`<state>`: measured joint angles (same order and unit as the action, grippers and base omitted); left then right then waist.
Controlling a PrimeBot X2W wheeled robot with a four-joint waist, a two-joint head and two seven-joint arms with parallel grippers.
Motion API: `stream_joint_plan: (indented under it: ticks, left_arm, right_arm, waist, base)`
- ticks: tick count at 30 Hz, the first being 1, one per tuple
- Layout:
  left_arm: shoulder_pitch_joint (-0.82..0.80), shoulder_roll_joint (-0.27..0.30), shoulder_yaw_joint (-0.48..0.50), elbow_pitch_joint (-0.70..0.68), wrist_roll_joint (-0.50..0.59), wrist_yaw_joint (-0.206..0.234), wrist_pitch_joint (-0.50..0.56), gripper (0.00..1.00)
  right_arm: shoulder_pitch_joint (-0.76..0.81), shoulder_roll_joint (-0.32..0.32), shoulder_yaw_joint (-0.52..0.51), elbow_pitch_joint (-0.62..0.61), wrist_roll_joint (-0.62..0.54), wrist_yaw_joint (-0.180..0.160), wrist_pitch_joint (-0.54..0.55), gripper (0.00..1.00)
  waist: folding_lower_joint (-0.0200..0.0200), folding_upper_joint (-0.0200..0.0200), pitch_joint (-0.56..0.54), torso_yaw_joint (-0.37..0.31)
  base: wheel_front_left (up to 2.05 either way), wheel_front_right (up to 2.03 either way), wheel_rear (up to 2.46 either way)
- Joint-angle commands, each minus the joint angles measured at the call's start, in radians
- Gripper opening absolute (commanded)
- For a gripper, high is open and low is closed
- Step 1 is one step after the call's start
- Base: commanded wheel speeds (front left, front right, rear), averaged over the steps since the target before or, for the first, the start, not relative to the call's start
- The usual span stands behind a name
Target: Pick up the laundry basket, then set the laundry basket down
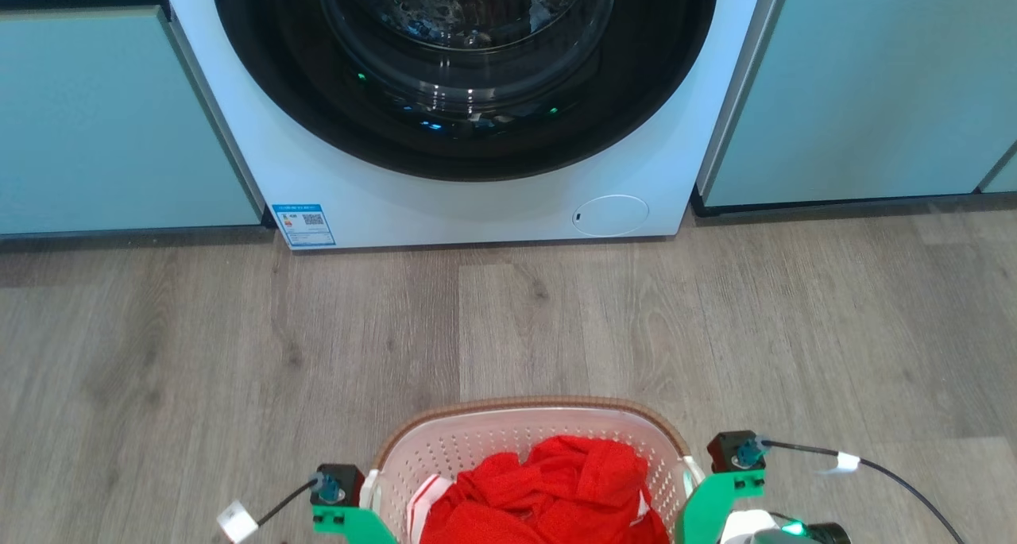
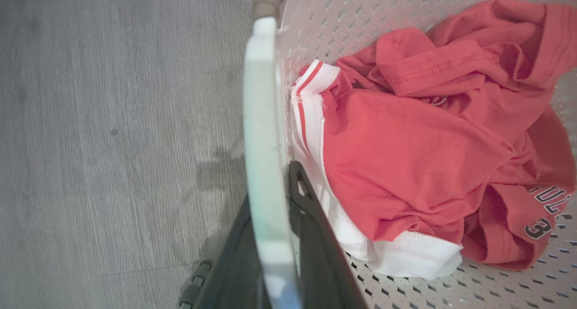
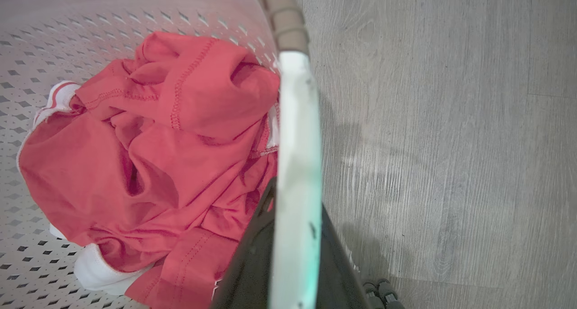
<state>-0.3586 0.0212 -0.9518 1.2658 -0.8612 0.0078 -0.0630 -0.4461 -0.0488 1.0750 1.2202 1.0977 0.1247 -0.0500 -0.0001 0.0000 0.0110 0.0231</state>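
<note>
Your laundry basket (image 1: 524, 406) sits low in the head view, between your two hands, with a red garment (image 1: 556, 488) with white trim heaped inside it. Beyond the basket's far rim lies a stretch of grey wood floor (image 1: 238, 329), and past that stands the white washer (image 1: 477, 202), well apart from the basket, its round dark door facing it.

Your left hand (image 1: 338, 496) is at the basket's left side and your right hand (image 1: 727, 480) at its right side, each tight against the white side handle there.

In the left wrist view, the left hand (image 2: 270, 182) straddles the basket's left handle (image 2: 263, 119). One dark finger is inside the basket (image 2: 324, 20) against the handle's inner face and the other is outside it, so the hand is clamped on the handle. The garment (image 2: 405, 155) lies just beside the inner finger.

In the right wrist view, the right hand (image 3: 295, 205) grips the basket's right handle (image 3: 297, 142) the same way. One finger is inside the basket (image 3: 90, 20) beside the garment (image 3: 157, 164), the other is on the outer side over the floor, and both are closed onto the handle.

Both handles run straight up from between your fingers, with the brown woven rim carrying on beyond them. You cannot tell from these views whether the basket's bottom touches the floor.
</note>
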Motion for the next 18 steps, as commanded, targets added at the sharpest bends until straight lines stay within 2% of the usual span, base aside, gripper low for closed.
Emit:
stream_joint_plan:
  ticks: [1, 18]
  left_arm:
    - [-0.033, 0.029, 0.019, 0.002, -0.007, 0.003, -0.007, 0.0]
    - [-0.044, 0.029, -0.003, 0.008, -0.029, 0.003, -0.011, 0.0]
  right_arm:
    - [-0.018, -0.001, 0.015, -0.007, 0.003, 0.006, -0.014, 0.0]
    - [-0.038, -0.001, 0.059, 0.003, 0.037, 0.006, -0.027, 0.0]
  waist:
    - [0.0001, 0.0, 0.001, 0.0]
    - [0.0001, 0.0, 0.021, -0.004]
  base:
    - [0.0, 0.0, 0.0]
    - [0.0, 0.0, 0.0]
